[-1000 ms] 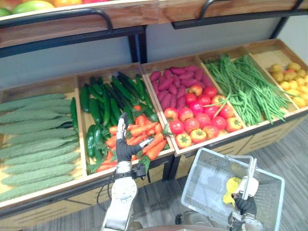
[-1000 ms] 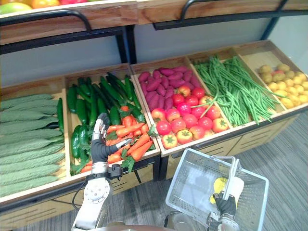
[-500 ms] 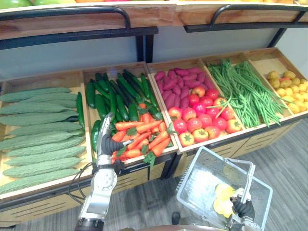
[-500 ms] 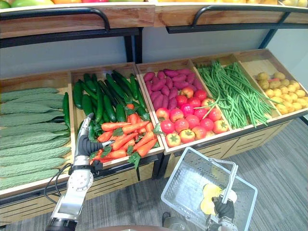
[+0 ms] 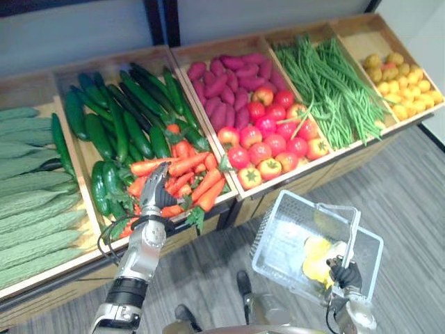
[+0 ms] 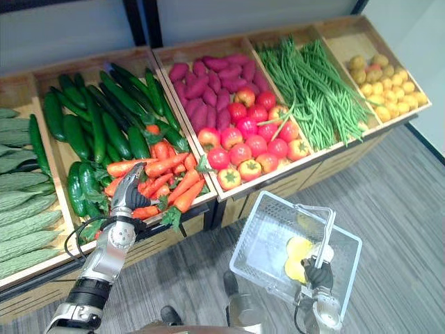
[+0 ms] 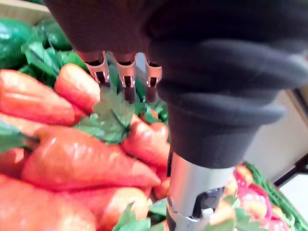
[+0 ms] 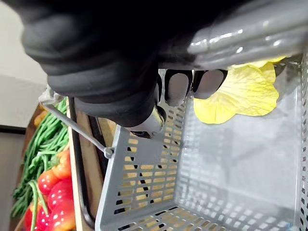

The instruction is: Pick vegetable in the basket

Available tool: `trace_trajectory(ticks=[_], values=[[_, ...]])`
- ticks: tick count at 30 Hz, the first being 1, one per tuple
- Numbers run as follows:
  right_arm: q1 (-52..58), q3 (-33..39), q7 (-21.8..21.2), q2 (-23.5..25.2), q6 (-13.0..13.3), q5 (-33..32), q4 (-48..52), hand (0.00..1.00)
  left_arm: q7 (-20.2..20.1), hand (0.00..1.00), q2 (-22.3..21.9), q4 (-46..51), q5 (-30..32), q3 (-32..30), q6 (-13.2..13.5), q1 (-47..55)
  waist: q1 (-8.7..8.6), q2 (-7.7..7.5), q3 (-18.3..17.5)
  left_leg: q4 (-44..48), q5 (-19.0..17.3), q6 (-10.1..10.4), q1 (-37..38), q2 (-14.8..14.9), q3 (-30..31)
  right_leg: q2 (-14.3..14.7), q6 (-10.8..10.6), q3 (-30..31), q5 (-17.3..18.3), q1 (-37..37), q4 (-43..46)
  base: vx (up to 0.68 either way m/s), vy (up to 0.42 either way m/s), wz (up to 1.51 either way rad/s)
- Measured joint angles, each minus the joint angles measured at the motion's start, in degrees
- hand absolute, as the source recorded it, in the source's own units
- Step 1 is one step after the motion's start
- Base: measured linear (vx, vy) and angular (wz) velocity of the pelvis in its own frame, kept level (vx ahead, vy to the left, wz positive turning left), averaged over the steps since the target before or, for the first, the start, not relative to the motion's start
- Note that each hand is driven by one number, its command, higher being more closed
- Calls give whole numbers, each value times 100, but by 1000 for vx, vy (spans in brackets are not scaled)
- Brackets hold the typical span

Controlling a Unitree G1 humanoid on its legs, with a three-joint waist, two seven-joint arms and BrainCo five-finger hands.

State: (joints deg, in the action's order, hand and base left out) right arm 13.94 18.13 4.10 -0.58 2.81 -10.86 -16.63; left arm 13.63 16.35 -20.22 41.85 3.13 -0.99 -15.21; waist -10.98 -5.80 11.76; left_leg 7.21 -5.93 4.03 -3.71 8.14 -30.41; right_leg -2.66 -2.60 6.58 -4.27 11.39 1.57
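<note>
1. The left hand (image 5: 153, 197) lies over the carrots (image 5: 188, 174) at the front edge of their crate (image 5: 104, 66), fingers fairly straight and grasping nothing.
2. The right hand (image 5: 345, 273) is curled round the handle (image 5: 353, 233) of the basket (image 5: 268, 226), which hangs over the floor in front of the shelf.
3. A yellow item (image 5: 314, 249) lies inside the basket.

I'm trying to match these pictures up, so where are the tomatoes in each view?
Left eye view: tomatoes mid-shelf, between carrots and beans.
Right eye view: tomatoes in that same crate, up from the basket.
Left wrist view: red blur past the carrots, likely tomatoes.
Right wrist view: tomatoes beyond the basket's rim, beside the beans.
Shared landmark: the beans next to them.
</note>
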Motion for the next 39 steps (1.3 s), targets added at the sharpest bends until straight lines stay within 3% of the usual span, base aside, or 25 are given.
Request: trace_trajectory(ticks=[5,6,10,24,32,36,39], values=[[-225,-95,39,0,87,-59,15,100,34,0,388,-645,451,169,-67,-831,-70,-144,335,289,-51,-50,-308,77,46,-2,19,22,-178,147,-110,-80,-34,-2],[-247,-118,73,0,117,-89,43,100,38,100,466,-791,553,199,-99,-1025,-73,-147,348,383,-71,-61,-434,101,54,4,25,34,-212,237,-112,-99,-41,-3],[-286,-127,91,-10,173,-218,264,100,166,100,725,-1099,729,345,-118,-1470,-72,-157,602,625,-122,-98,-633,165,75,7,2,65,-308,309,-160,-91,-43,-1],[-323,-239,99,-53,340,-338,451,100,132,100,1113,-1097,783,332,-99,-1604,-64,-95,848,971,-238,-131,-867,279,120,40,-41,78,-370,404,-156,-44,-38,0],[-278,-225,98,-32,355,-429,451,100,311,100,1043,325,793,-166,-149,-998,-43,-7,903,896,-235,-128,-749,253,376,54,-44,-20,-367,227,-193,5,-31,5],[-229,-217,104,-39,359,-428,451,100,655,100,690,1168,783,-418,-256,-782,94,93,895,797,-226,-121,-659,171,435,10,-72,-28,-344,141,-195,-26,-18,5],[-187,-221,94,-27,358,-423,450,100,803,100,442,1579,763,-567,-256,-539,95,157,865,716,-226,-120,-538,125,490,-18,-83,-48,-311,22,-203,-17,-5,7]])
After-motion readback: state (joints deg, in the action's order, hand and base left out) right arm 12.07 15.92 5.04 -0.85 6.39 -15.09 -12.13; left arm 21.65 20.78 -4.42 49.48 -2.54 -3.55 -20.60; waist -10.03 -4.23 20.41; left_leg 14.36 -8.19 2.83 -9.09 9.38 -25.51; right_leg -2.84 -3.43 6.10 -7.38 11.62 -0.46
